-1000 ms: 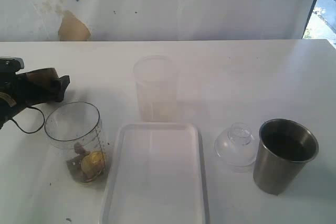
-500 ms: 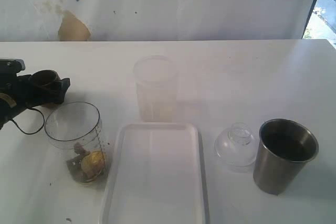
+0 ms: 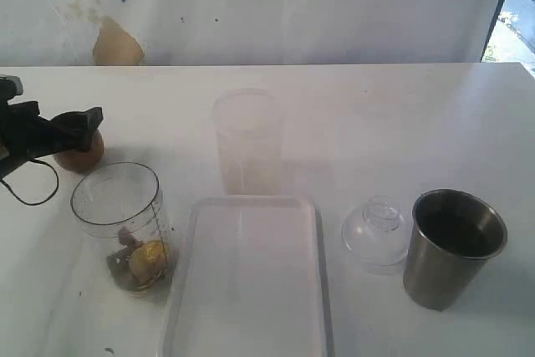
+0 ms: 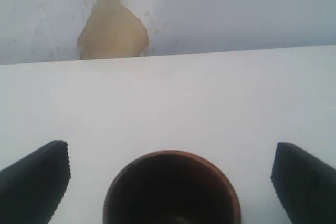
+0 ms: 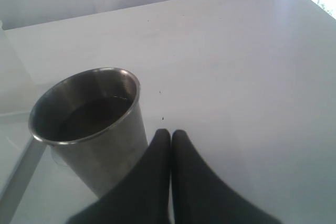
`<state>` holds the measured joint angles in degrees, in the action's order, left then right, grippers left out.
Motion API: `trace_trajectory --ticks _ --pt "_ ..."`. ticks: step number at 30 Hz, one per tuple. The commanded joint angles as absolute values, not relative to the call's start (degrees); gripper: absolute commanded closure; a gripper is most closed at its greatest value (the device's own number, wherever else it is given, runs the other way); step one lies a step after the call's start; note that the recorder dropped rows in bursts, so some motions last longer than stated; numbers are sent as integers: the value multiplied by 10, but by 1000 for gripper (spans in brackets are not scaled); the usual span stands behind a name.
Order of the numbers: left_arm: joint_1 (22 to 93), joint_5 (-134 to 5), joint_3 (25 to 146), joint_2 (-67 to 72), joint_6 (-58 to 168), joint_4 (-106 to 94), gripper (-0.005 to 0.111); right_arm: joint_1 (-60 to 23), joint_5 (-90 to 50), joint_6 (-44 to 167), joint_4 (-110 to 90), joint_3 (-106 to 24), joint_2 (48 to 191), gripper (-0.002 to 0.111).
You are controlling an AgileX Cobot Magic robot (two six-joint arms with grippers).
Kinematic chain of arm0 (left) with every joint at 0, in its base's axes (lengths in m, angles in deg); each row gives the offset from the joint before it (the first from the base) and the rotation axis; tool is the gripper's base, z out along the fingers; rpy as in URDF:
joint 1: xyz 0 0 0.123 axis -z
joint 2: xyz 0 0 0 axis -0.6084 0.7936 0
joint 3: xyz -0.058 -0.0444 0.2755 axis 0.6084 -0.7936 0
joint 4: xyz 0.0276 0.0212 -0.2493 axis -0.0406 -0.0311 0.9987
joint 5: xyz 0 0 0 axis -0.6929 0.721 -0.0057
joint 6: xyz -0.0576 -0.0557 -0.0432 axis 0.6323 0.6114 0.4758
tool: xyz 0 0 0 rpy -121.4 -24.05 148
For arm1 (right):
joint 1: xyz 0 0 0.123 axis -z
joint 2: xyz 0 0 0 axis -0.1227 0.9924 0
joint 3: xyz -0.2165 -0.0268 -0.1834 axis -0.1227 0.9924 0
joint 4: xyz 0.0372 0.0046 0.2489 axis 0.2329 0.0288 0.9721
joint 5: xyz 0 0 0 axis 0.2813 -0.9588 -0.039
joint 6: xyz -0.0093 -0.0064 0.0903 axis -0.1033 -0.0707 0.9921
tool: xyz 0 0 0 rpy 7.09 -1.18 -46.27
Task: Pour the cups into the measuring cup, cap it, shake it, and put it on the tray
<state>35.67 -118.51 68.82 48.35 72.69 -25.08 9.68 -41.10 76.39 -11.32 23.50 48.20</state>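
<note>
Table [image 3: 401, 114]: tray [image 3: 247, 290] is set at the near middle. Measuring cup [image 3: 117, 206] is stood just left of the tray, with small pieces [image 3: 142, 263] lying in its bottom. Wooden cup [image 3: 79, 158] is placed behind the measuring cup, slightly to its left, near but apart. Beaker [image 3: 247, 144] is stood just behind the tray's far edge. Dome lid [image 3: 376, 232] is laid right of the tray. Steel tumbler [image 3: 454, 248] is stood just right of the lid; whether they touch cannot be told.
</note>
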Motion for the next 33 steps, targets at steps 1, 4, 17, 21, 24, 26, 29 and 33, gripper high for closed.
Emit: trace_trajectory --ticks 1,4,17,21,24,26,29,33 --pt "356 -1188 654 428 744 -248 2 94 -403 764 -117 236 478 108" --pt "356 -1188 636 381 762 -256 2 94 -403 764 -117 236 478 108" --pt "356 -1050 607 144 828 -285 5 94 -403 764 -116 236 478 108" --pt "356 -981 607 77 833 -287 25 94 -403 764 -116 236 478 108" --pt "356 -939 607 13 866 -320 59 94 -403 764 -116 236 478 108" --pt "356 -906 607 -31 932 -376 90 94 -403 764 -116 236 478 108" --pt "356 -874 607 -85 1062 -505 106 94 -403 764 -116 236 478 108" --pt "356 -875 607 -151 1249 -701 106 94 -403 764 -116 236 478 108"
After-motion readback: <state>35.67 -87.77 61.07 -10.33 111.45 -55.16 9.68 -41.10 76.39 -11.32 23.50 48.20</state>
